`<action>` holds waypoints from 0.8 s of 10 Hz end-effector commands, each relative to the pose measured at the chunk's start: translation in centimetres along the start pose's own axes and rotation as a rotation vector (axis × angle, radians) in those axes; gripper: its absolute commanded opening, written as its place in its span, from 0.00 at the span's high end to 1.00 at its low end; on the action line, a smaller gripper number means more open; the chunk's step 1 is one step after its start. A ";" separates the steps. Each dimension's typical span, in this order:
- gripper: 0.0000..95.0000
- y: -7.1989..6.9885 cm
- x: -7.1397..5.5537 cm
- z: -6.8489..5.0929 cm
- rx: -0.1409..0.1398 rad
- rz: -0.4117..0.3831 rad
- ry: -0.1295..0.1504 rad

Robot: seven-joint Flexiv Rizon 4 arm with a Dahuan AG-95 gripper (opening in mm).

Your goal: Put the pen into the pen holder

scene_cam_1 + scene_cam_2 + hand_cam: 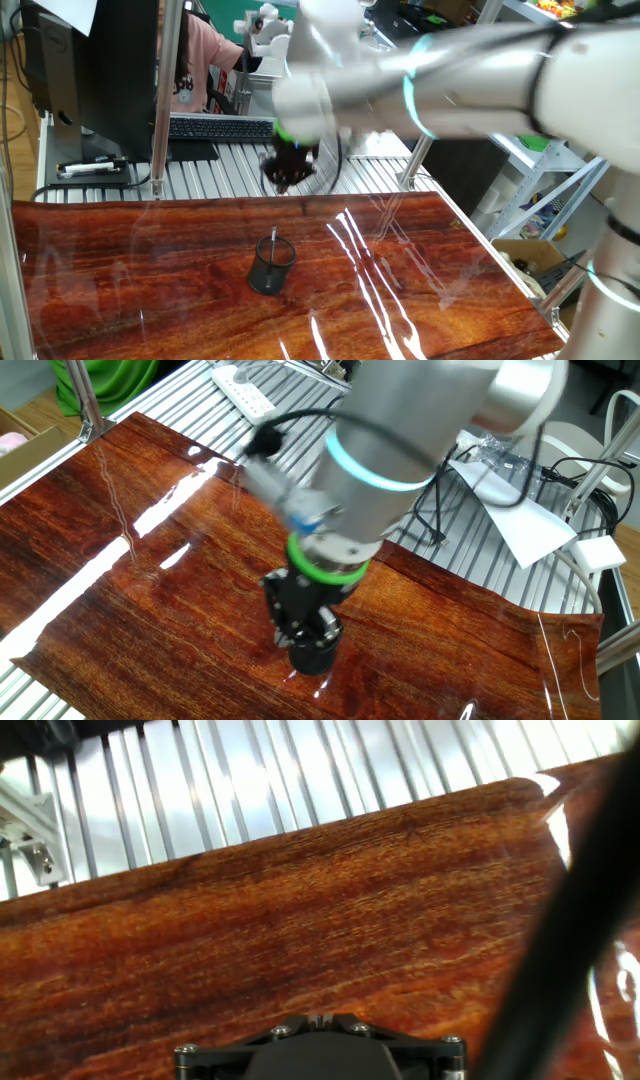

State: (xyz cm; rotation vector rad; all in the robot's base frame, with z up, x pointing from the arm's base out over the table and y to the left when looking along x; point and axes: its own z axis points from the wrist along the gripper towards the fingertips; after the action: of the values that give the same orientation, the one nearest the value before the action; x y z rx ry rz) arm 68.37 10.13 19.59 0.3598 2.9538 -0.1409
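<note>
Above the far side of the wooden tabletop [150, 270], my gripper [287, 172] hangs in the air, blurred in one fixed view and well clear of the board. I can tell only from the hand view that my fingers are together: in one fixed view they are a dark smear, in the other fixed view the gripper [305, 622] is seen from behind and above, and the hand view shows my closed fingers at the bottom edge with a dark blurred bar [570, 940] crossing the right side. Below my gripper and nearer the camera in one fixed view, the pen holder [271, 266] stands upright on the wood, a small black mesh cup. The pen [273, 243] stands in it, its thin upper end sticking up past the rim and leaning slightly. In the other fixed view the pen holder [312, 656] is mostly hidden under my gripper, only its lower dark part showing. Beyond the wooden surface lies a ribbed metal table [230, 165], with a black keyboard [220, 127] at its far edge and a person in a pink shirt [195, 60] behind it. In the other fixed view, a white power strip [245, 390] and sheets of white paper [535, 525] rest on the metal slats.
</note>
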 end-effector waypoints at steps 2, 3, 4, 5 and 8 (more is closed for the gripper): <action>1.00 -1.6 -1.4 -2.4 0.029 -0.075 0.150; 1.00 -1.9 -1.4 -2.5 0.035 -0.089 0.178; 1.00 -2.2 -1.4 -2.6 0.039 -0.098 0.206; 1.00 -2.5 -1.4 -2.7 0.039 -0.116 0.232; 1.00 -3.8 -1.4 -3.1 0.026 -0.175 0.245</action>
State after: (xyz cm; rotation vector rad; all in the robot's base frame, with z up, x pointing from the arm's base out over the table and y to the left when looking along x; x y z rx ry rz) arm 68.95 6.85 23.20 0.1468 3.2376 -0.1723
